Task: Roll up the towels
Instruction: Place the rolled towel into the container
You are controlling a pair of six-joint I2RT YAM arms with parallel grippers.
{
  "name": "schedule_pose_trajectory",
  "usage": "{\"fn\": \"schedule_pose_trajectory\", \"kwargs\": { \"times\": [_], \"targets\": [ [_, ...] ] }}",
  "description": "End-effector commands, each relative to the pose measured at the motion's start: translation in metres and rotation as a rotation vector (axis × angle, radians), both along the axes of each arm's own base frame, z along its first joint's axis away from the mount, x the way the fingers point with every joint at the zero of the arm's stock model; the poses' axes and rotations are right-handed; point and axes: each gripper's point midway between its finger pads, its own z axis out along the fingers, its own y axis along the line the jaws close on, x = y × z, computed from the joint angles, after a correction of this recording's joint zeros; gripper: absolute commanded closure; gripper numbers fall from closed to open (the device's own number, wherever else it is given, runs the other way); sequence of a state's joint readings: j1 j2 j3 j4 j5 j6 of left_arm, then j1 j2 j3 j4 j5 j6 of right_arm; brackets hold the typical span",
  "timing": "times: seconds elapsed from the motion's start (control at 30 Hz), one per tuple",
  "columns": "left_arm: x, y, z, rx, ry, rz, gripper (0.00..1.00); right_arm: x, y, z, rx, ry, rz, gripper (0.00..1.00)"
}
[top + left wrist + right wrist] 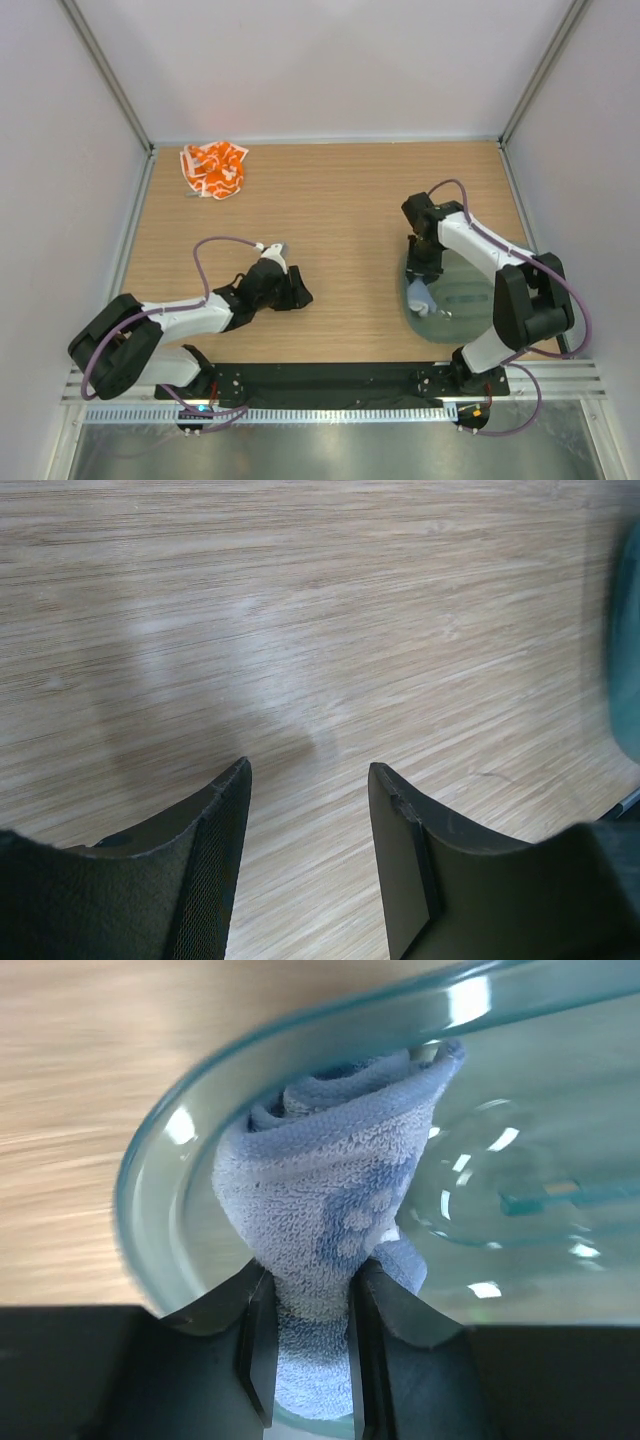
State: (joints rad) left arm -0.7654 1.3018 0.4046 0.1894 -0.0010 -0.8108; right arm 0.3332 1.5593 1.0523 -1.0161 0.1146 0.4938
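Top external view: the worktop (330, 200) is light wood, and the orange-patterned towel (213, 169) lies crumpled in its far left corner, well apart from both arms. The left hand (300, 293) sits low over the left half of the worktop, nearer the near edge, pointing toward the middle. The right hand (420, 283) reaches down over the translucent teal tray (480, 310), which rests by the near right corner. A pale bit of the grey-blue towel (420, 297) shows just under that hand, at the left side of the tray.

In the right wrist view, the right hand (310, 1310) is clenched on the grey-blue towel (330, 1190): both fingers (258, 1310) press against the lower end of the cloth. The towel is wound into a loose roll that stands up from the fingers, its coiled end against the curved wall of the tray (140, 1175). The roll lies inside the tray, close to the rim.

In the left wrist view, the left hand (310, 790) is released, its two dark fingers (225, 820) standing apart with only bare worktop (300, 600) between them. A teal edge of the tray (627, 650) shows at the right border, blurred.
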Motion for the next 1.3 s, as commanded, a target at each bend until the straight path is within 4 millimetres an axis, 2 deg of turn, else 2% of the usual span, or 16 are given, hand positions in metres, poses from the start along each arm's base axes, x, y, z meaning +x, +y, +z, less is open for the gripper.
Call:
{"fn": "schedule_pose_trajectory", "kwargs": {
  "times": [0.0, 0.1, 0.17, 0.27, 0.4, 0.5, 0.7, 0.9, 1.03, 1.27],
  "targets": [
    [-0.008, 0.016, -0.017, 0.066, 0.042, 0.025, 0.48, 0.055, 0.085, 0.058, 0.458, -0.278, 0.102, 0.99],
    [-0.008, 0.016, -0.017, 0.069, 0.041, 0.027, 0.48, 0.069, 0.104, 0.083, 0.561, -0.356, 0.138, 0.99],
    [-0.008, 0.016, -0.018, 0.071, 0.043, 0.027, 0.48, 0.071, 0.105, 0.083, 0.568, -0.357, 0.153, 0.99],
    [-0.008, 0.017, -0.018, 0.073, 0.042, 0.03, 0.48, 0.065, 0.106, 0.069, 0.594, -0.325, 0.157, 0.99],
    [-0.008, 0.017, -0.018, 0.071, 0.041, 0.032, 0.48, 0.044, 0.096, 0.026, 0.589, -0.205, 0.117, 0.99],
    [-0.008, 0.015, -0.018, 0.07, 0.043, 0.026, 0.48, 0.032, 0.084, 0.005, 0.543, -0.148, 0.069, 0.99],
    [-0.009, 0.014, -0.018, 0.068, 0.047, 0.017, 0.48, 0.022, 0.058, -0.012, 0.409, -0.149, -0.043, 0.99],
    [-0.009, 0.012, -0.019, 0.068, 0.051, 0.01, 0.48, 0.02, 0.048, -0.028, 0.374, -0.215, -0.123, 0.99],
    [-0.009, 0.012, -0.018, 0.064, 0.048, 0.011, 0.48, 0.028, 0.039, -0.033, 0.339, -0.286, -0.155, 0.99],
    [-0.009, 0.013, -0.019, 0.064, 0.048, 0.012, 0.48, 0.051, 0.045, -0.03, 0.371, -0.396, -0.129, 0.99]
  ]
}}
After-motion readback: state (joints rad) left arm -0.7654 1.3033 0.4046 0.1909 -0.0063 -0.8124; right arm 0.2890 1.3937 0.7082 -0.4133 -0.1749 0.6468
